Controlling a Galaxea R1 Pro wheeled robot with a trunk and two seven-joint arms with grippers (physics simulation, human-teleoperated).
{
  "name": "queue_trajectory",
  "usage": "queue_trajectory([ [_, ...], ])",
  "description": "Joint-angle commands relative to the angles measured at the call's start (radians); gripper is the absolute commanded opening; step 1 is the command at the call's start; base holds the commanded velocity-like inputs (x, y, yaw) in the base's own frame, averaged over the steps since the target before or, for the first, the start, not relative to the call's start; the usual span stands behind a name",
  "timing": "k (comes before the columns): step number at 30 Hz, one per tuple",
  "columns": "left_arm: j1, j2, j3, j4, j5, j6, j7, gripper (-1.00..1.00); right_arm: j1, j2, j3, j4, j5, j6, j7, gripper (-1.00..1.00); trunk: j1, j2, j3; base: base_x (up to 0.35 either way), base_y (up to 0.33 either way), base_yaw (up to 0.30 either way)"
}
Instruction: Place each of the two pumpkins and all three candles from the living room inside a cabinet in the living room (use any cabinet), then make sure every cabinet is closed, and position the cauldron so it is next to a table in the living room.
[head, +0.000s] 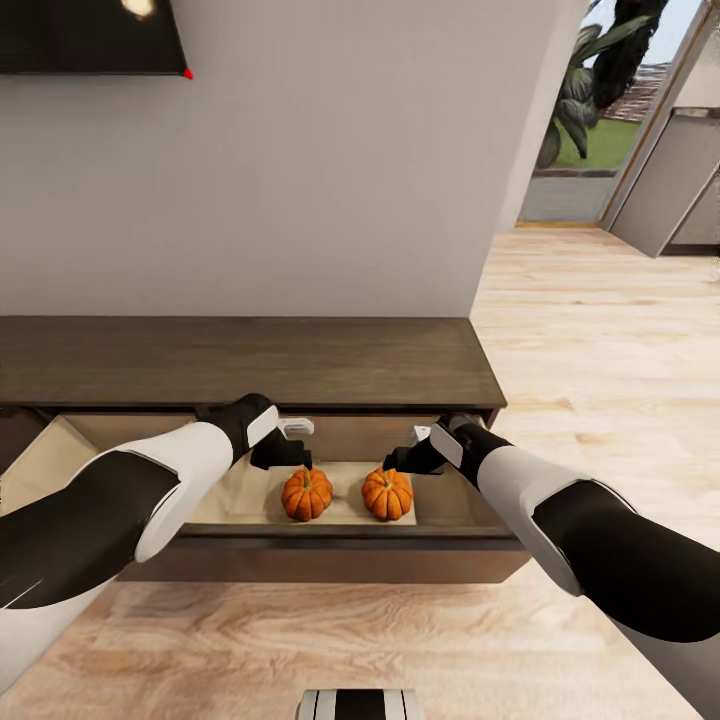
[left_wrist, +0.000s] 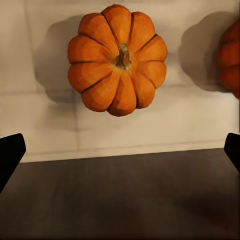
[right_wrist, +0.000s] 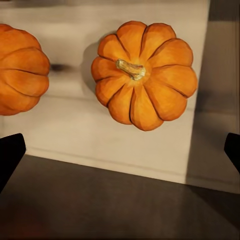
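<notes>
The long dark-brown cabinet (head: 240, 360) stands against the wall with its drawer pulled out toward me. Two orange ribbed pumpkins sit side by side on the drawer's pale floor, the left pumpkin (head: 307, 494) (left_wrist: 117, 60) and the right pumpkin (head: 387, 494) (right_wrist: 144, 75). My left gripper (head: 292, 456) (left_wrist: 120, 152) hovers open just above the left one, holding nothing. Over the right one my right gripper (head: 404, 462) (right_wrist: 120, 150) is open and empty too. Each wrist view catches the neighbouring pumpkin at its edge. The candles, the cauldron and the table are out of view.
The drawer's dark front panel (head: 330, 560) juts toward my base (head: 360, 703). A grey wall backs the cabinet, with a dark screen (head: 90, 35) at the upper left. Light wooden floor (head: 600, 350) runs past the cabinet's right end to a glass door with plants (head: 600, 100).
</notes>
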Motion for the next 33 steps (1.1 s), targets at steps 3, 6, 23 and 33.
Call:
queue_trajectory([
  [3,-0.002,0.000,-0.008,0.002,0.010,0.001,0.001,1.00,-0.001,0.000,0.009,0.000,0.001,0.003,0.007,1.00,-0.001,0.000,0.011,0.000,0.000,0.000],
  [6,-0.001,0.000,-0.008,0.002,0.010,0.001,0.001,1.00,-0.001,0.000,0.009,-0.001,0.001,0.003,0.007,1.00,-0.003,0.001,0.022,0.000,0.000,0.000],
  [23,-0.001,0.000,-0.008,0.002,0.010,0.001,0.001,1.00,-0.001,0.000,0.007,-0.002,0.000,0.003,0.006,1.00,-0.006,0.003,0.053,-0.018,0.000,0.000],
  [33,-0.001,0.000,-0.008,0.002,0.010,0.001,0.001,1.00,-0.001,0.000,0.007,-0.002,0.000,0.003,0.007,1.00,-0.006,0.003,0.053,-0.240,0.000,0.000],
])
